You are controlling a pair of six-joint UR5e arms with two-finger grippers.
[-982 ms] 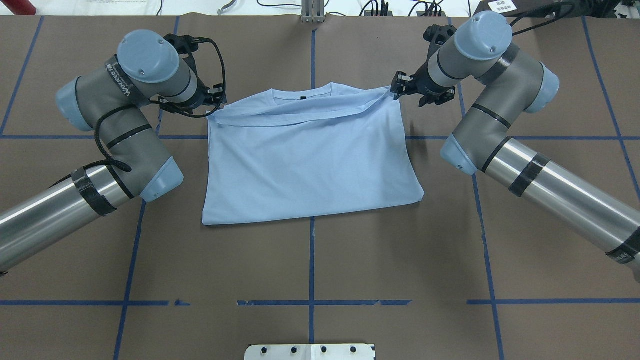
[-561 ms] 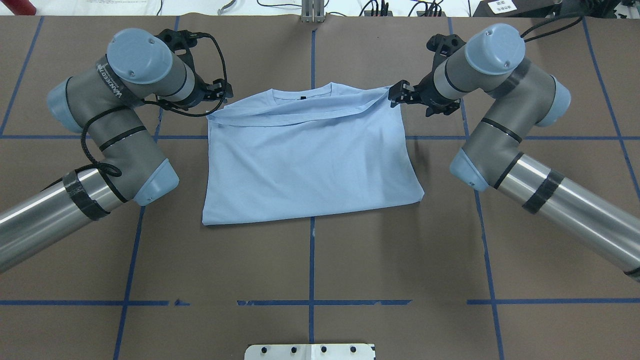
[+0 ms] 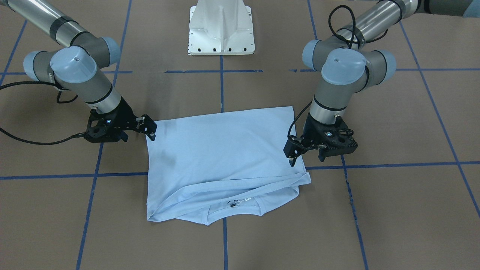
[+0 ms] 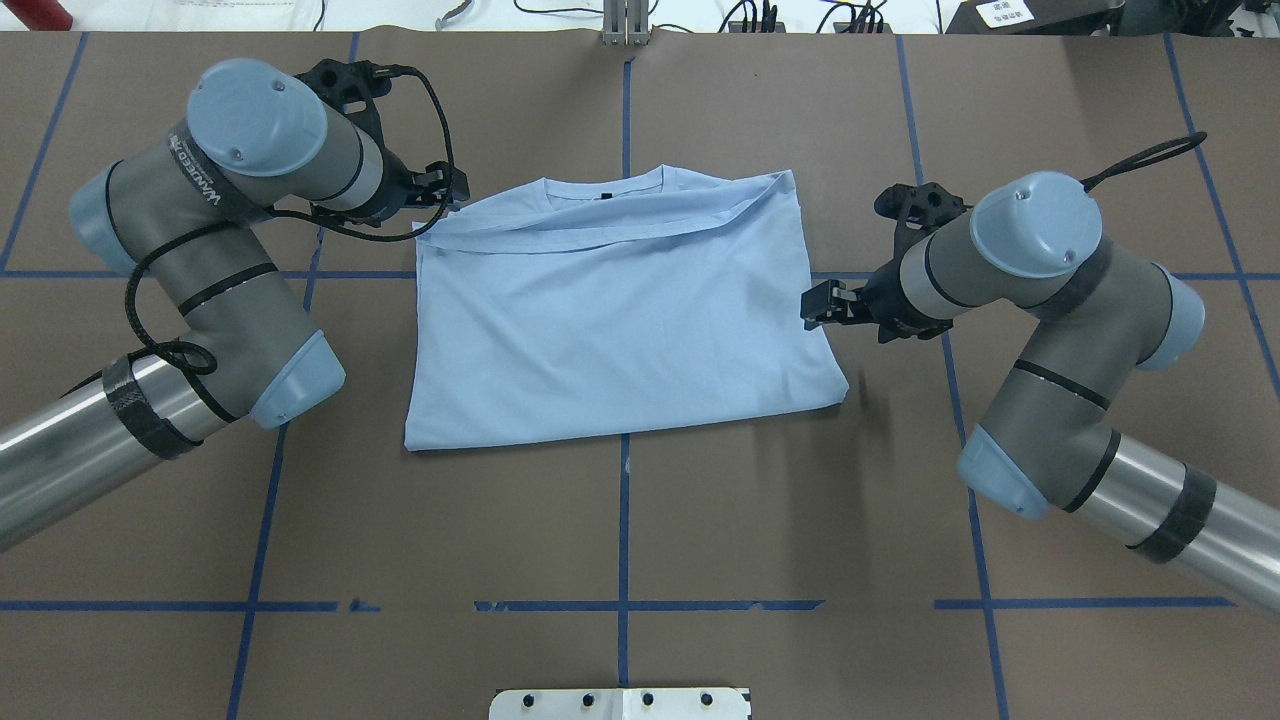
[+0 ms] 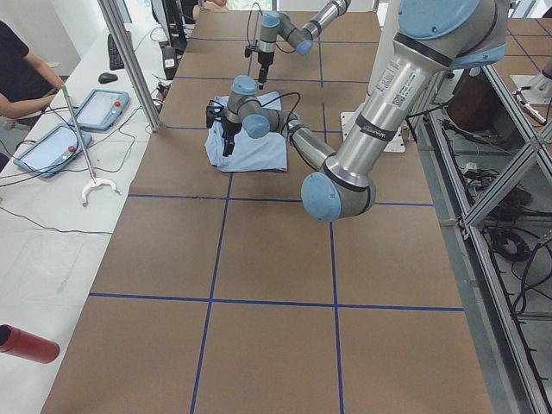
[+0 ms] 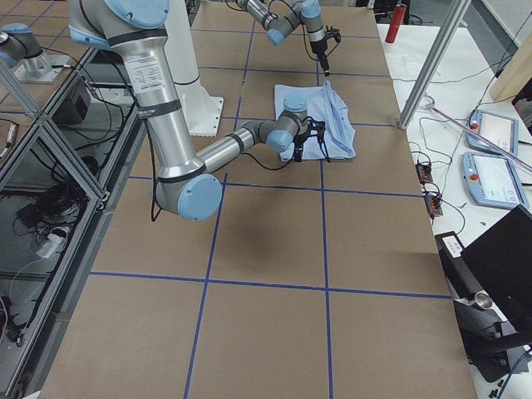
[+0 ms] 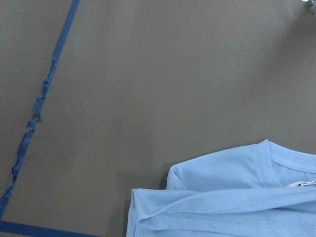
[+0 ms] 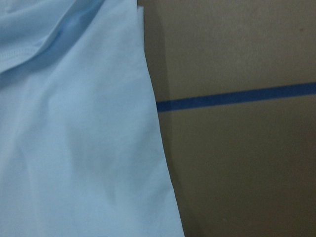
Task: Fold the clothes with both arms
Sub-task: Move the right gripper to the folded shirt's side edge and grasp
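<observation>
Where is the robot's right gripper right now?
In the overhead view, the right gripper is on the right side of the table, close beside the right edge of the light-blue T-shirt, about halfway along that edge.

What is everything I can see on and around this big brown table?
pale light-blue T-shirt: one, light blue, folded flat at the table's middle, with the collar on the side away from the robot.
brown paper-covered table: one, brown with blue tape lines, under everything.
white pedestal base: one, white, on the table's robot side.
red cylinder: one, red, lying on the white side bench.
handheld screens: two, grey with red buttons, on the side bench.
person: one, in a dark top, at the side bench.
left arm: one, silver-grey with light-blue caps; its black left gripper is open by the shirt's collar corner.
right arm: one, in the same colours; its black right gripper is open beside the shirt's side edge.
</observation>
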